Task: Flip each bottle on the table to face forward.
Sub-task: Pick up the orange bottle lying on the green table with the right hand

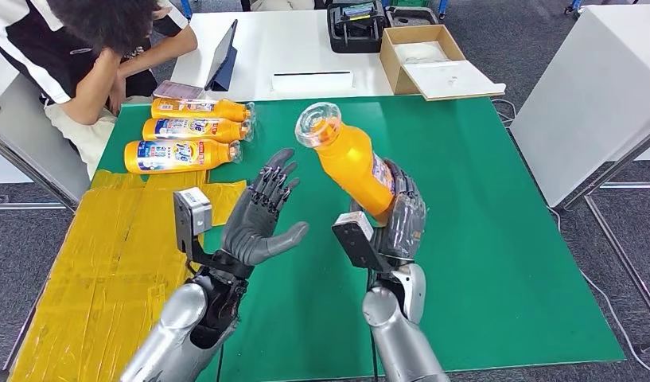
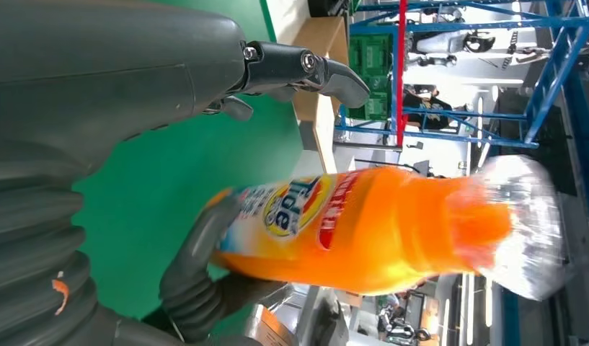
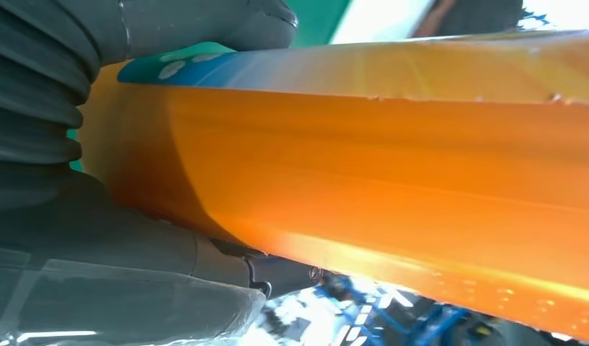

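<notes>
Right robot hand (image 1: 397, 213) wrapped around the lower body of an orange bottle (image 1: 349, 159), lifted off the green worktop (image 1: 496, 239) and tilted with its clear cap toward the far left. Bottle base hidden inside the fingers; label only partly seen from the head view. Seen from the left wrist, the same orange bottle (image 2: 363, 227) with a printed label facing that camera, cap blurred and hard to make out. In the right wrist view, the bottle's orange wall (image 3: 392, 187) pressed close to the lens, the cap end cut off by the frame, dark fingers (image 3: 197, 29) over one side.

Left robot hand (image 1: 262, 219) empty, fingers spread and raised, palm turned toward the held bottle, just beside it but apart.

Three more orange bottles (image 1: 186, 131) lying on their sides in a row at the far left corner of the worktop, caps pointing right, labels up, close to that edge. Yellow taped sheet (image 1: 107, 263) over the left part of the worktop. Broad bare green to the right of the held bottle and toward the near edge.

A person (image 1: 99, 48) leaning at the far left corner, partly cut off by the frame. An open cardboard box (image 1: 421, 60) on the white table beyond.
</notes>
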